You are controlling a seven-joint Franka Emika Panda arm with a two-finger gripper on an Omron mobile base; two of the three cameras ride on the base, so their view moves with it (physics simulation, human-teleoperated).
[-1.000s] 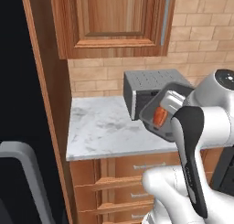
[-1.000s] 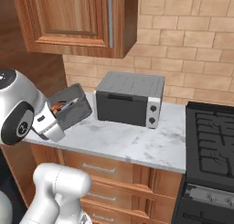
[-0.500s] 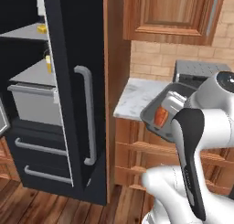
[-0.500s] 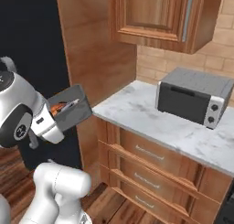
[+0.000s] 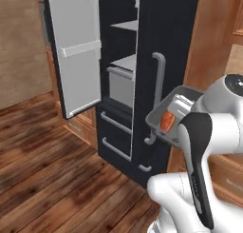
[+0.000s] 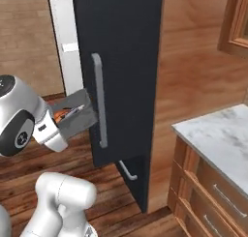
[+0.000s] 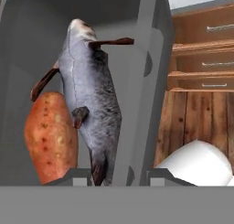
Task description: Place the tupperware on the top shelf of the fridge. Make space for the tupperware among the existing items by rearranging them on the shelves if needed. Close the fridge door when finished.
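My gripper [image 7: 119, 175] is shut on the side wall of the tupperware [image 7: 137, 81], a dark-grey tub holding an orange sweet potato [image 7: 50, 136] and a grey fish [image 7: 89, 95]. I carry the tupperware [image 5: 173, 114] tilted in the air in front of the black fridge [image 5: 166, 37], close to the open right door's bar handle [image 5: 159, 80]. From the other side the tupperware [image 6: 77, 117] hangs just left of that handle [image 6: 99, 100]. The fridge's left door [image 5: 76, 51] stands open. Inside, an upper shelf [image 5: 126, 25] and a lower plate [image 5: 124, 62] show edge-on. The existing items are hidden.
A pale drawer front [image 5: 121, 84] sits under the lower plate, with two wide black drawers [image 5: 116, 132] below. Wood floor [image 5: 47, 170] spreads left of the fridge. A marble counter [image 6: 218, 134] over wooden drawers [image 6: 213, 197] stands to the right, past a tall wooden panel [image 6: 193, 62].
The base has driven and turned left, so both base views swung from the counter and toaster to the fridge. The tupperware stays in the grip, held the same way.
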